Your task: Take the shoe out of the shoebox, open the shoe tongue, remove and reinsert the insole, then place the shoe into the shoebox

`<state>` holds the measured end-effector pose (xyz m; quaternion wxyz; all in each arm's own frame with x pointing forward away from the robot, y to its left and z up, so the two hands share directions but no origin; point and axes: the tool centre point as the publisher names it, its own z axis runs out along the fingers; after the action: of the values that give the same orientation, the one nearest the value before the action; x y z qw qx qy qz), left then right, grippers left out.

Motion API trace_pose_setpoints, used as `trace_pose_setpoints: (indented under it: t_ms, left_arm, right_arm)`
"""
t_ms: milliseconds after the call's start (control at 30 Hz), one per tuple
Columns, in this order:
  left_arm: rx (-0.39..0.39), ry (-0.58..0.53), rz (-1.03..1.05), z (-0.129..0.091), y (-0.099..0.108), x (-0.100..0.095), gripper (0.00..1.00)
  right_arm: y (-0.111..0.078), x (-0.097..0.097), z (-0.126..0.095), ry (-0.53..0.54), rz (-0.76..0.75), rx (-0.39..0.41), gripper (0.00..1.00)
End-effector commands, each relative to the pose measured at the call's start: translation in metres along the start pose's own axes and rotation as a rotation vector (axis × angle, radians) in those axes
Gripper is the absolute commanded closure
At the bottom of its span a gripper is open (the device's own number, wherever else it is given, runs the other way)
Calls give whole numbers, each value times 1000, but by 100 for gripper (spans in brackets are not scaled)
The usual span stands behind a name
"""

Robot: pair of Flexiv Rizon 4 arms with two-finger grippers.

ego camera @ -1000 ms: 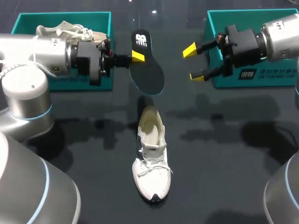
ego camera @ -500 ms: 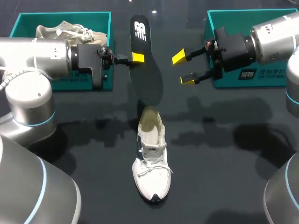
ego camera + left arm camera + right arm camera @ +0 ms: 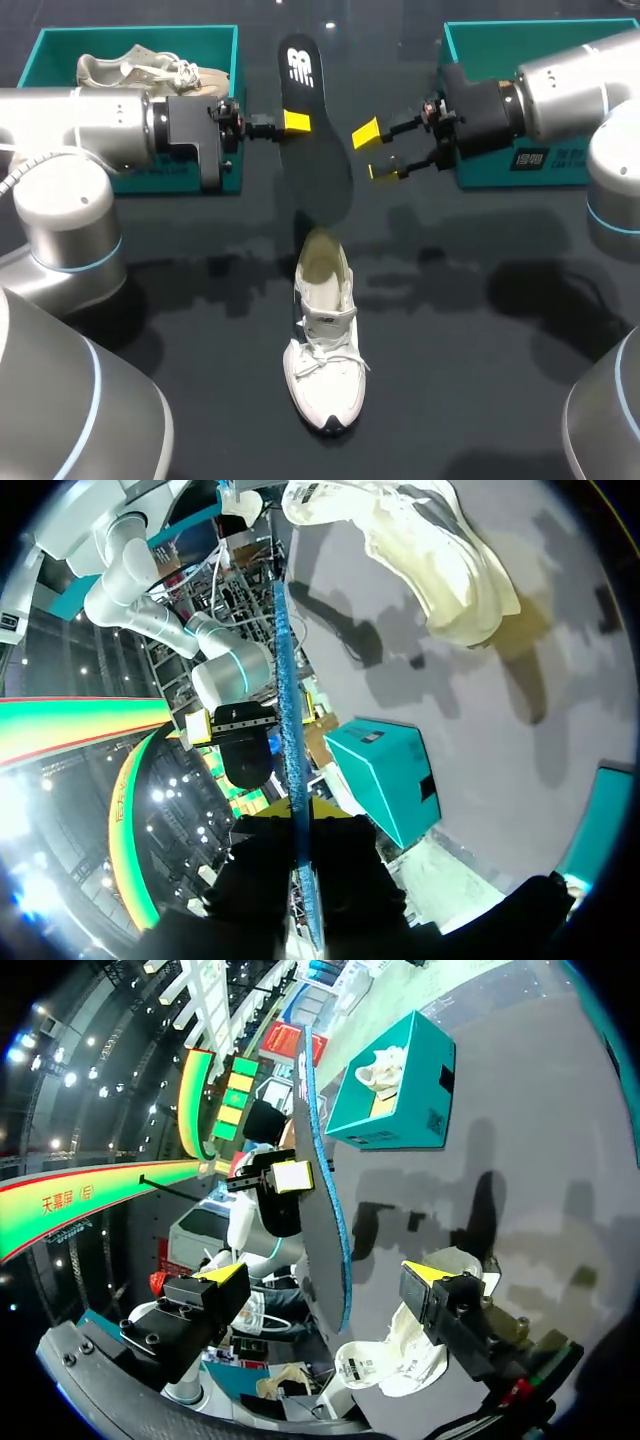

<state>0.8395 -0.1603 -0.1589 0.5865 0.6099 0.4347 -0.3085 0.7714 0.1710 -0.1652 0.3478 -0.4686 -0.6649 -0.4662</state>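
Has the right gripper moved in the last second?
Yes. The right gripper has moved away from the right shoebox, closer to the insole.

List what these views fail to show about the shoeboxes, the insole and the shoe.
- Inside of the right shoebox: head view, mostly covered by the right arm and cut by the edge.
- The second shoe in the left shoebox: head view, partly behind the left arm.
- Faces of the insole: left wrist view, edge-on only.
- Toe interior of the shoe: head view, under tongue and laces.
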Motion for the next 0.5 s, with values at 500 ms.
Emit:
trace_pose_setpoints:
  t_ms: [500]
  left_arm:
    - [0, -8, -84, 0, 6, -5, 100]
  right_arm:
    - [11, -7, 11, 62, -108, -2, 0]
